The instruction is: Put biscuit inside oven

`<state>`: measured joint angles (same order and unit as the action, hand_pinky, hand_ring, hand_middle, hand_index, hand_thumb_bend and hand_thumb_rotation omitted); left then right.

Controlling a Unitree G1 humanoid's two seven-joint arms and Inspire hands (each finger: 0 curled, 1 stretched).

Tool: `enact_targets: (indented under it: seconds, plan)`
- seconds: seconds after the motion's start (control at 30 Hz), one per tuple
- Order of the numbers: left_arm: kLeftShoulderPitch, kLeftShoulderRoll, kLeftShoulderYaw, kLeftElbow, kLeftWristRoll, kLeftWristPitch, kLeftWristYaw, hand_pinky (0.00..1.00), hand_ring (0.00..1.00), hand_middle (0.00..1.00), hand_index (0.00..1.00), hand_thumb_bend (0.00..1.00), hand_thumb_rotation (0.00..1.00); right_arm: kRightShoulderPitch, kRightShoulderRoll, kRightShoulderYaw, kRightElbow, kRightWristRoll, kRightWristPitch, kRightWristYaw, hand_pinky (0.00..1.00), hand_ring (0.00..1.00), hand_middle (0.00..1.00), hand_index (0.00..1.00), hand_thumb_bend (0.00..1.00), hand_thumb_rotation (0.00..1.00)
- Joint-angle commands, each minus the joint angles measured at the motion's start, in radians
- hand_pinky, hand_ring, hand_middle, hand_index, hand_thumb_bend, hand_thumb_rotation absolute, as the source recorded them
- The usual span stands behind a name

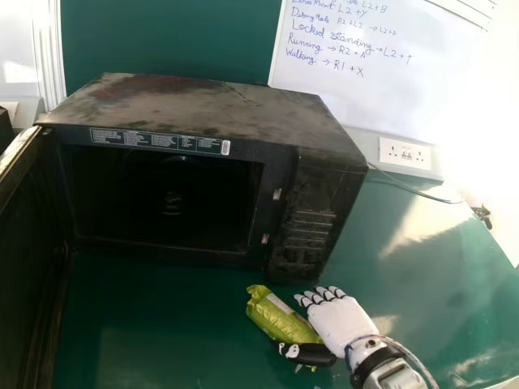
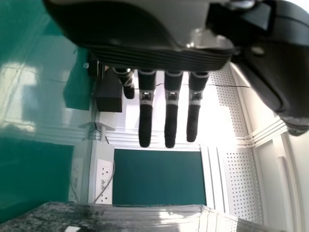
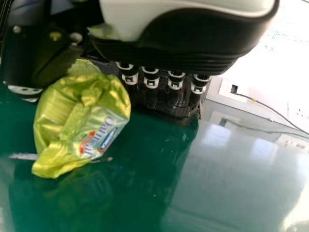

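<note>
In the head view my right hand (image 1: 340,322) is at the right side of the green biscuit packet (image 1: 280,316), in front of the oven's control panel. Its thumb lies across the packet's near end, and the fingers are straight. The right wrist view has the right hand (image 3: 161,79) with the packet (image 3: 79,121) beside its thumb. The black oven (image 1: 219,113) stands with its door (image 1: 24,227) swung out on the left and a dark cavity. My left hand (image 2: 169,106) has straight fingers, with nothing between them and the thumb.
The green table (image 1: 162,324) extends before the oven and to its right. A wall socket panel (image 1: 405,154) and a cable are behind the oven's right side, below a whiteboard (image 1: 389,81). The open door borders the left side of the table area.
</note>
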<state>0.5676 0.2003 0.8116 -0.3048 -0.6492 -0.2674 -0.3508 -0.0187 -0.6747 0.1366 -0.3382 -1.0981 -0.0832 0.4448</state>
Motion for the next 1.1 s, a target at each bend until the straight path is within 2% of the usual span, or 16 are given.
enact_targets:
  seconds: [0.0,0.23,0.47,0.6,0.73,0.83,0.93,1.0,1.07]
  plan:
    - [0.008,-0.006,-0.001,-0.01,-0.015,0.002,-0.004,0.53,0.63,0.7,0.72,1.0,0.66,0.015,0.006,0.012,-0.002,-0.013,0.015,-0.003,1.0,1.0,1.0,1.0,0.88,0.92]
    - [0.014,-0.012,-0.001,-0.028,-0.005,0.004,0.009,0.55,0.64,0.7,0.72,1.0,0.65,0.034,0.014,0.017,-0.016,-0.02,0.035,-0.015,1.0,1.0,1.0,1.0,0.86,0.92]
    - [0.026,-0.024,-0.008,-0.053,0.043,-0.008,0.034,0.57,0.65,0.71,0.74,1.0,0.64,0.049,0.022,0.011,-0.035,-0.013,0.054,-0.018,1.0,1.0,1.0,1.0,0.87,0.8]
    - [0.029,-0.032,-0.003,-0.057,0.101,-0.036,0.046,0.56,0.64,0.7,0.72,1.0,0.62,0.063,0.042,0.014,-0.044,-0.003,0.065,-0.038,1.0,1.0,1.0,1.0,0.84,0.68]
    - [0.025,-0.038,-0.003,-0.074,0.139,-0.035,0.077,0.55,0.63,0.69,0.71,1.0,0.61,0.075,0.052,0.015,-0.053,0.0,0.065,-0.046,1.0,1.0,0.99,1.0,0.88,0.51]
    - [0.016,-0.043,-0.008,-0.078,0.135,-0.036,0.09,0.56,0.64,0.68,0.7,1.0,0.61,0.081,0.062,0.017,-0.059,-0.004,0.07,-0.049,1.0,1.0,0.99,0.96,0.88,0.29]
    - [-0.001,-0.052,-0.011,-0.078,0.113,-0.027,0.109,0.55,0.64,0.67,0.7,1.0,0.62,0.084,0.065,0.018,-0.066,-0.002,0.071,-0.051,1.0,0.96,0.95,0.87,0.87,0.06]
    - [-0.006,-0.057,-0.011,-0.083,0.122,-0.016,0.135,0.55,0.64,0.67,0.69,1.0,0.62,0.086,0.067,0.016,-0.069,0.003,0.069,-0.057,0.94,0.87,0.9,0.8,0.86,0.02]
    - [-0.006,-0.06,-0.012,-0.091,0.156,-0.011,0.163,0.54,0.63,0.67,0.68,1.0,0.61,0.087,0.07,0.015,-0.071,0.008,0.066,-0.067,0.78,0.77,0.81,0.7,0.85,0.0]
